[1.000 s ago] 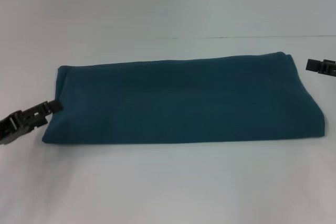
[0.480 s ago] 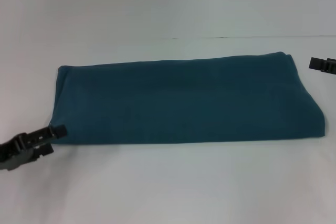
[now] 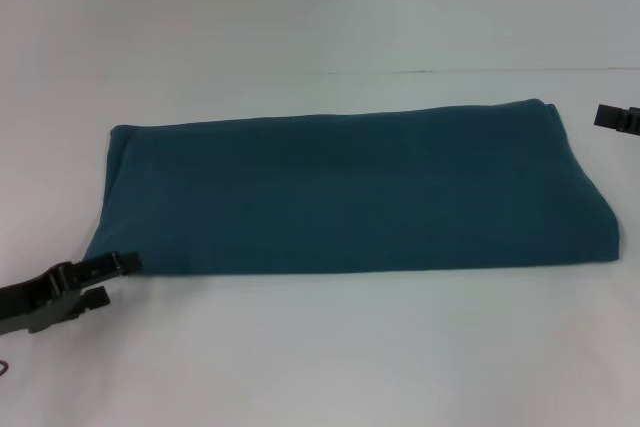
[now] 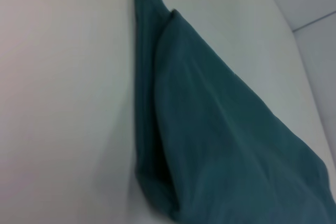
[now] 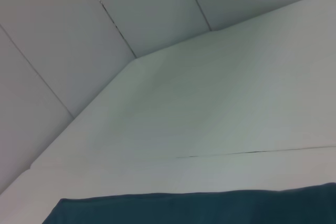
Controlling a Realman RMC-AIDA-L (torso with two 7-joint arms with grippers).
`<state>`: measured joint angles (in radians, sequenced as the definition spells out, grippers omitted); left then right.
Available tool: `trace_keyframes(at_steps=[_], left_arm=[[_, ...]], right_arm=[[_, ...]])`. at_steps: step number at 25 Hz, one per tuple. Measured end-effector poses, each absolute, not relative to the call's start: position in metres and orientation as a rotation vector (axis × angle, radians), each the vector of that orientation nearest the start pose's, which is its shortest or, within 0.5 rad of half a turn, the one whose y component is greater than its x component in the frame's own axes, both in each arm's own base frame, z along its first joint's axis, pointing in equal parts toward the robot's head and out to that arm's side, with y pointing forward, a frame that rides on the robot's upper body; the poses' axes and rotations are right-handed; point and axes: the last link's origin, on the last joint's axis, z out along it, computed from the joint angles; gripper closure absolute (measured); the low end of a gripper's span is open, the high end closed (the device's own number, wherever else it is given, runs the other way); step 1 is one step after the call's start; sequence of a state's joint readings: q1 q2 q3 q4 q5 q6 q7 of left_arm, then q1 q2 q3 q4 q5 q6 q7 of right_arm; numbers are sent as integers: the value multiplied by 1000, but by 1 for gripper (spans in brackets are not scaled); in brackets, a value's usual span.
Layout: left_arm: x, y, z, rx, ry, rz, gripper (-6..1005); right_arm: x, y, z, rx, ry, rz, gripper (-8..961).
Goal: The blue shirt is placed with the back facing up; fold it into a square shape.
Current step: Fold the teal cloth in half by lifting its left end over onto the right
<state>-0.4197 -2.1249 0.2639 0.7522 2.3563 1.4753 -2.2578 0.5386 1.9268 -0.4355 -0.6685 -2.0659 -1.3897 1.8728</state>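
1. Centrally, the blue shirt (image 3: 350, 192) lies on the white table (image 3: 320, 347), folded into a long, flat band running from the robot's left to its right, plain fabric facing up.
2. The left gripper (image 3: 112, 280) sits low at the shirt's near left corner; its two black fingers are spread wide, the upper tip touching or just beside the cloth edge, nothing pinched.
3. The left wrist view shows the shirt's layered folded end (image 4: 157, 182) resting on the table.
4. The right gripper (image 3: 618, 117) shows only at the right edge, apart from the shirt's far right corner; whether its jaws are spread cannot be told.
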Motion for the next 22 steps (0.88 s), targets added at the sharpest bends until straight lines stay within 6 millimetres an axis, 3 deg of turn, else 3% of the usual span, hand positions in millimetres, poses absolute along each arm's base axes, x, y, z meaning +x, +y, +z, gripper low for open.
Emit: trace_keyframes(at_steps=[22], left_arm=[[-354,317,22,2383,2499,861,90]], right_arm=[[319,372,108,-2140,1224,722,116]])
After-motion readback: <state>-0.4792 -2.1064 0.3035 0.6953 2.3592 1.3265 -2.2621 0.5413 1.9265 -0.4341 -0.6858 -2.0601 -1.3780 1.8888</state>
